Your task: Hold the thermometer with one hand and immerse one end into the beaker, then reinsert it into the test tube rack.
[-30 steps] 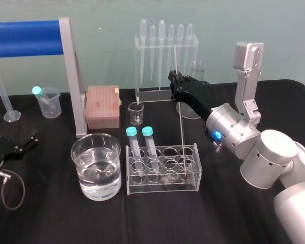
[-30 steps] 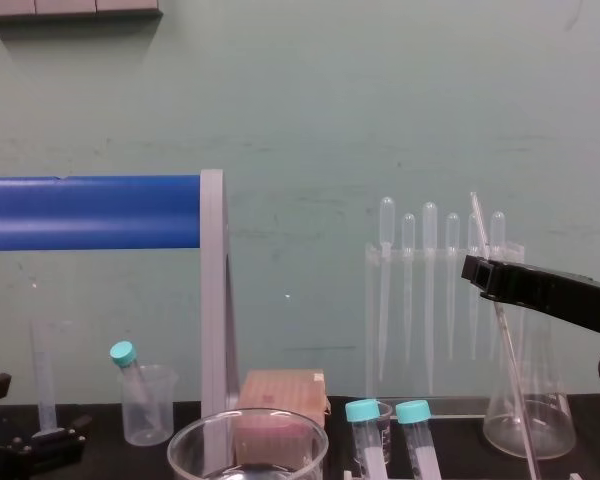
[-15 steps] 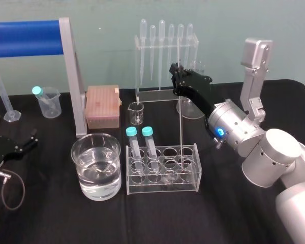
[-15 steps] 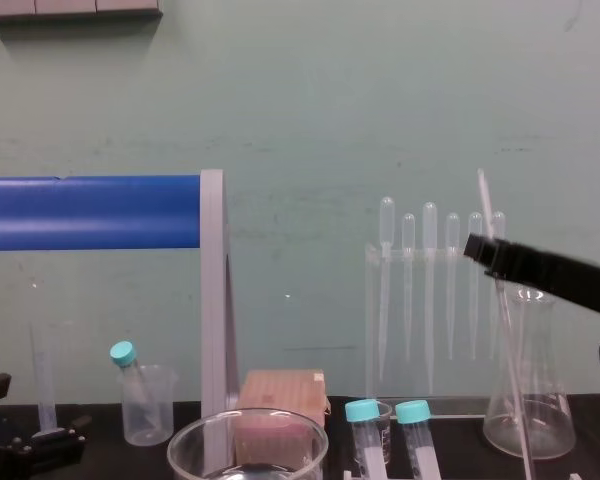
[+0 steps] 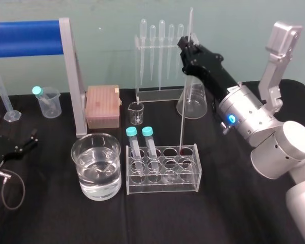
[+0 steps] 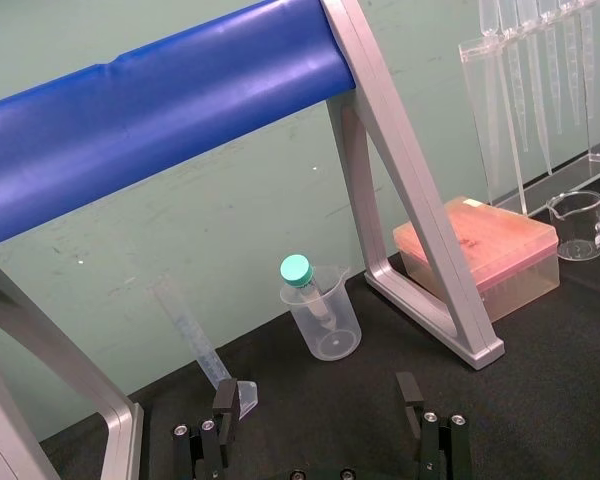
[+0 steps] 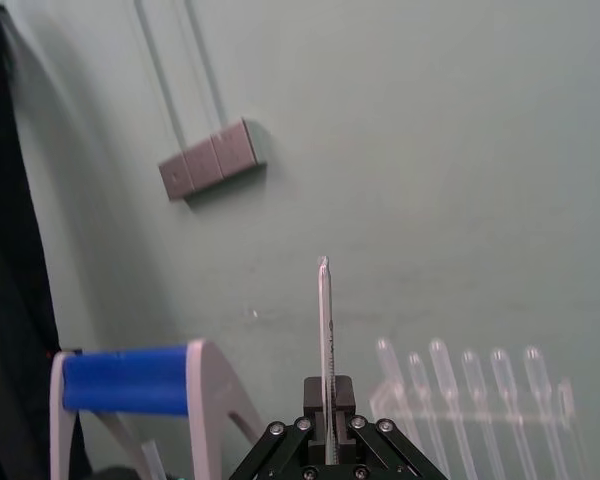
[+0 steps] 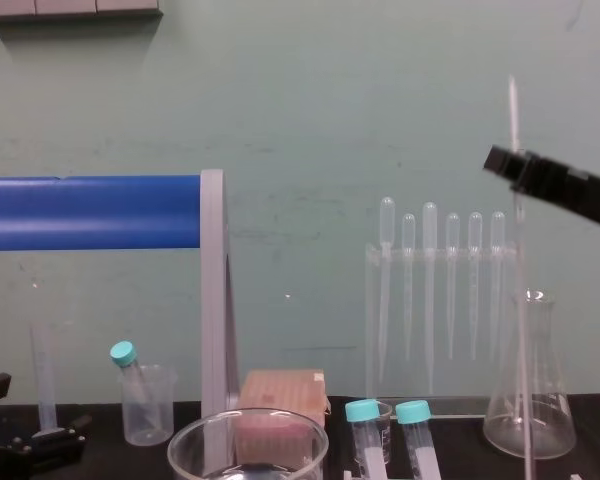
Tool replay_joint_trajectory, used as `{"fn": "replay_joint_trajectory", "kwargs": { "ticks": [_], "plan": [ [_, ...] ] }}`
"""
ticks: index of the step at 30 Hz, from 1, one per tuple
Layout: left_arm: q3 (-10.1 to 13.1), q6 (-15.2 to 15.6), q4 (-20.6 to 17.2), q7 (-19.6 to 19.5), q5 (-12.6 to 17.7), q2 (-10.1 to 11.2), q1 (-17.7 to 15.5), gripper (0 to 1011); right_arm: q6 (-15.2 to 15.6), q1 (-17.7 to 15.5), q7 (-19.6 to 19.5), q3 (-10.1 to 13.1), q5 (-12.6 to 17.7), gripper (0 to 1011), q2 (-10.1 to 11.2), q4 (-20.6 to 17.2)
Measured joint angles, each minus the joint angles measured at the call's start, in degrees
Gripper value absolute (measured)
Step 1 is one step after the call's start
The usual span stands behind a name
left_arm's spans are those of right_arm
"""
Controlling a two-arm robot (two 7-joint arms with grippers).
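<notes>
The thermometer (image 5: 183, 101) stands nearly upright, pinched near its upper end by the right gripper (image 5: 188, 44), with a short length poking above the gripper. Well below the gripper, its red tip sits at the back right hole of the test tube rack (image 5: 162, 184) (inside it or just over it, I cannot tell). The beaker (image 5: 91, 152) stands below and left of the gripper, just beside the rack. The left gripper (image 6: 317, 420) hovers spread above the bench (image 5: 56, 218).
</notes>
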Motion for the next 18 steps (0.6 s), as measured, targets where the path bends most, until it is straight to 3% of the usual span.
{"fn": "replay_joint_trajectory", "kwargs": {
  "ticks": [12,18],
  "plan": [
    [0.0,0.0,0.0,0.0,0.0,0.0,0.0,1008,-4.5,1.6,2.9,0.3,2.1,57,0.9,-1.2],
    [0.0,0.0,0.0,0.0,0.0,0.0,0.0,1008,-9.2,3.4,5.8,-0.2,2.4,57,1.0,-0.8]
  ]
}}
